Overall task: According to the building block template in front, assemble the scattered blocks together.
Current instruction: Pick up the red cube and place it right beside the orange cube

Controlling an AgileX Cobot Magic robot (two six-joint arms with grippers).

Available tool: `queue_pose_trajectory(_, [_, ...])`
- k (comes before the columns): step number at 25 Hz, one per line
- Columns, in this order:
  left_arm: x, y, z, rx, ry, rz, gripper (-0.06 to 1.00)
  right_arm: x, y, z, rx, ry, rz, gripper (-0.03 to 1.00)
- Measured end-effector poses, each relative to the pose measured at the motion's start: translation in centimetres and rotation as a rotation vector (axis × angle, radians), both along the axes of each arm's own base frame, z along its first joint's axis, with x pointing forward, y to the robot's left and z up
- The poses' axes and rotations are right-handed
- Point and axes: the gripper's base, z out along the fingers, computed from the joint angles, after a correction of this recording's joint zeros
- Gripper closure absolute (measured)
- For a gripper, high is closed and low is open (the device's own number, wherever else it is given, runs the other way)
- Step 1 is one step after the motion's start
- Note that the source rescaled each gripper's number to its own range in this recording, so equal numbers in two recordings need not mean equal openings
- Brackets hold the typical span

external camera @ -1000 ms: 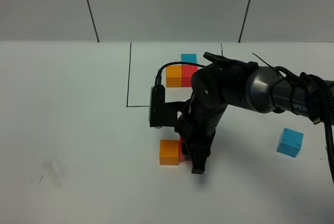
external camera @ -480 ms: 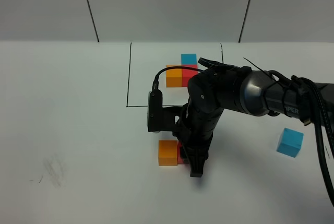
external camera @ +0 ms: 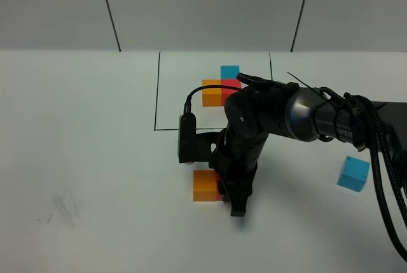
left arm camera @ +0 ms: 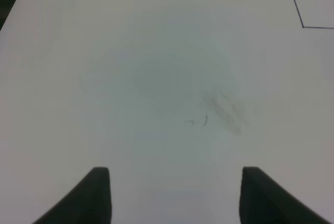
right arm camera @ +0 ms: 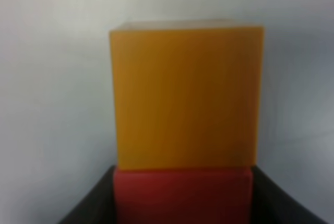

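Exterior high view: right arm (external camera: 286, 117) reaches across the middle of the white tabletop (external camera: 82, 158), and the right claw (external camera: 234, 204) points down just outside the near line of the black outline (external camera: 157, 88). Template (external camera: 213, 93) sits inside that outline toward its far side. It is an L with orange to the left, red touching it on the right and light blue behind the red; the arm partly hides the red. Orange cube (external camera: 205, 186) lies on the tabletop directly beside the claw, on the left. Red cube (external camera: 220, 188) shows only as a sliver between the orange cube and the claw. Blue cube (external camera: 353, 172) lies alone well apart to the right, turned a little off square. Right wrist view: the right claw is closed on the red cube, with a dark finger against each of its two sides. The orange cube stands face to face against the red one, touching, sides nearly in line. Cannot tell whether the red cube is lifted or resting. Left wrist view: left claw (left arm camera: 175, 182) hangs over bare tabletop with its fingers parted and nothing between them. A faint scuff (left arm camera: 224, 112) lies beyond it, and one corner of the outline is at the frame edge.
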Motion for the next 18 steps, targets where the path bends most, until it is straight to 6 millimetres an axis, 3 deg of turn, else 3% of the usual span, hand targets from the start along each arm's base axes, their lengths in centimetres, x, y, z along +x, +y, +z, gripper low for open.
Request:
queue_pose_trajectory(13, [0.0,0.0,0.0,0.0,0.0,0.0,0.73,-0.22,-0.53,-0.07,-0.065,0.037,-0.019,0.95])
queue_pose_trajectory(15, [0.0,0.0,0.0,0.0,0.0,0.0,0.73,-0.23,-0.58,-0.08,-0.07,0.038,-0.024,0.82])
queue_pose_trajectory(18, [0.0,0.0,0.0,0.0,0.0,0.0,0.73,-0.13,-0.6,0.31,-0.066,0.025,-0.051,0.4])
